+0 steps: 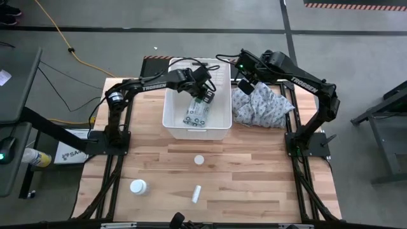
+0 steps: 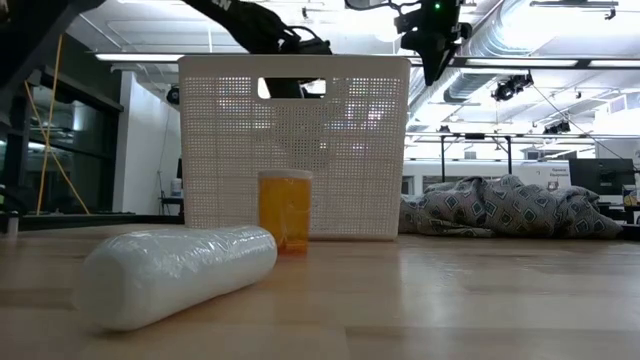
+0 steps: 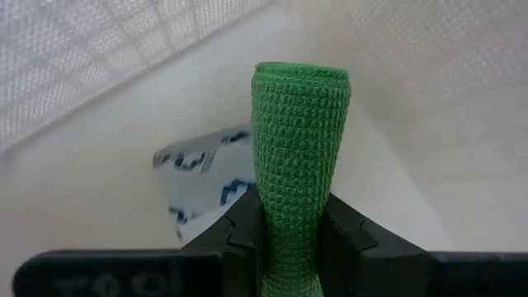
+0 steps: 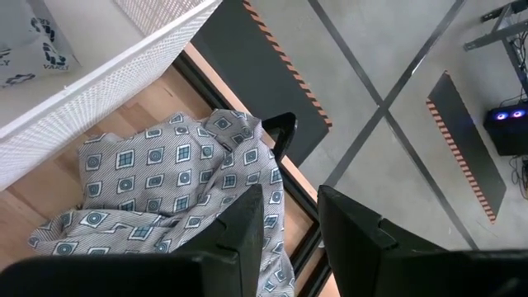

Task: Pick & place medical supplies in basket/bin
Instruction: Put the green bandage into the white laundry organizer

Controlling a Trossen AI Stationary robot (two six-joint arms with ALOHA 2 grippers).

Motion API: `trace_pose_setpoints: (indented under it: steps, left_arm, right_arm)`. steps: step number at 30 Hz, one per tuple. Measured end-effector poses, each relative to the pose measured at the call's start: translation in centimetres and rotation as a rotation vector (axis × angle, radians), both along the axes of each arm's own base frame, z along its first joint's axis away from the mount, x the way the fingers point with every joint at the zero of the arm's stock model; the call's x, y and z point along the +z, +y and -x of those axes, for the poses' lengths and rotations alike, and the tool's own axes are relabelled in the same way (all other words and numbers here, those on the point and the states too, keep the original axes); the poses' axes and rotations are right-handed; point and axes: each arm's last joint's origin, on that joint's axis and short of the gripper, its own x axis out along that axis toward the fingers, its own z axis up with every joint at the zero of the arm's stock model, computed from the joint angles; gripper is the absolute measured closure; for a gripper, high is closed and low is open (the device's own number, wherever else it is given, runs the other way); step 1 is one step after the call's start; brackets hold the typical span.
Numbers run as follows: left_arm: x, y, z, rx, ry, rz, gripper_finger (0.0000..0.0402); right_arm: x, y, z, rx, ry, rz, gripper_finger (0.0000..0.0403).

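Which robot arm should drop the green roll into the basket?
The left. Its gripper is already shut on the green roll inside the white basket. The right gripper hovers open over the patterned cloth.

Desk (image 1: 254, 184): matt, planked wood. Basket (image 2: 230, 150): white plastic, lattice-perforated walls. Green cylinder (image 3: 297, 165): rough woven fabric. Cloth (image 4: 165, 190): soft, printed, crumpled. White tube (image 2: 180, 270): wrapped in glossy crinkled film. Bottle (image 2: 285, 210): translucent amber plastic.

The right gripper (image 4: 289, 223) hangs with fingers parted above the grey patterned cloth (image 4: 165, 194), which lies bunched just beside the white bin (image 4: 107, 78).
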Motion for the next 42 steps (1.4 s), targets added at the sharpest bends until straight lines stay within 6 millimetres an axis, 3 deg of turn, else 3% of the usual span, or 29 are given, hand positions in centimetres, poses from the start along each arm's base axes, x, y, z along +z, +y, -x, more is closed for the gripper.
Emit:
trace_pose_setpoints:
  steps: [9,21,42]
  left_arm:
    - [-1.09,0.15,-0.33,-0.002,0.024,0.017,0.0289]
    - [-1.08,0.16,-0.36,-0.002,0.019,0.016,0.0251]
    - [-1.09,0.16,-0.35,-0.002,0.020,0.017,0.0250]
  right_arm:
    - [0.00,0.00,0.00,0.000,0.000,-0.001,0.0295]
    - [0.00,0.00,0.00,0.001,-0.001,-0.002,0.0295]
    - [-0.01,0.01,0.00,0.001,-0.001,-0.003,0.0295]
